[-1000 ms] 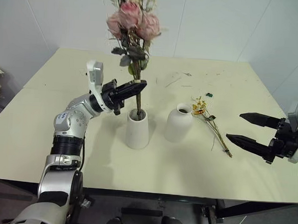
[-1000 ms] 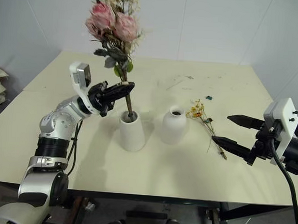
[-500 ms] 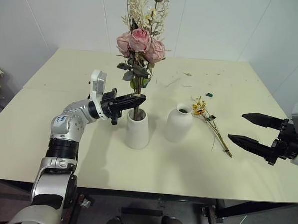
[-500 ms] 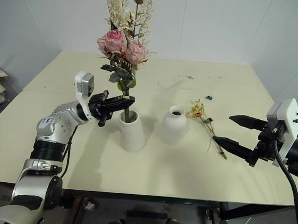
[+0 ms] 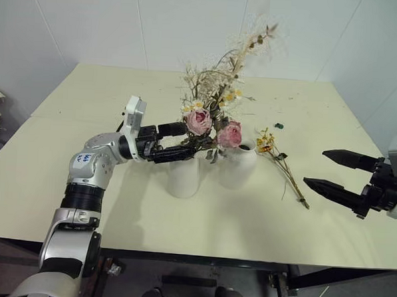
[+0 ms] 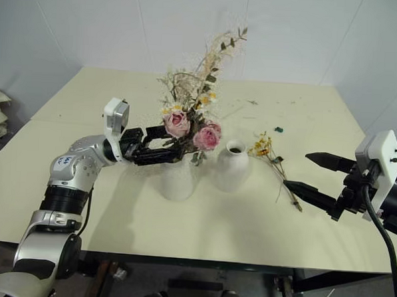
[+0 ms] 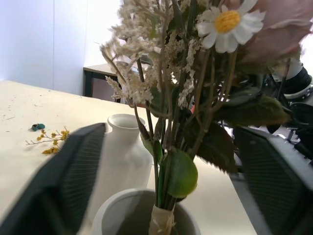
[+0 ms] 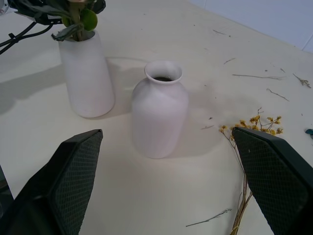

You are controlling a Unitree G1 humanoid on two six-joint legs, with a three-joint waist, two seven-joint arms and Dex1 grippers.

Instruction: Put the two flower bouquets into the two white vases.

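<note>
The big rose bunch (image 5: 213,116) stands in the cone vase (image 5: 183,176) and leans toward two o'clock, its heads hanging over the mouth of the bottle vase (image 5: 238,167), so the way straight down into that mouth is crowded from the nine o'clock side. The two vases stand close, with only a narrow gap between them. The left gripper (image 5: 180,143) sits with fingers spread either side of the stems, blocking the cone vase from nine o'clock. The yellow sprig (image 5: 281,165) lies at three o'clock of the bottle vase, with bare worktop (image 5: 248,224) between it and the right gripper (image 5: 333,174).
</note>
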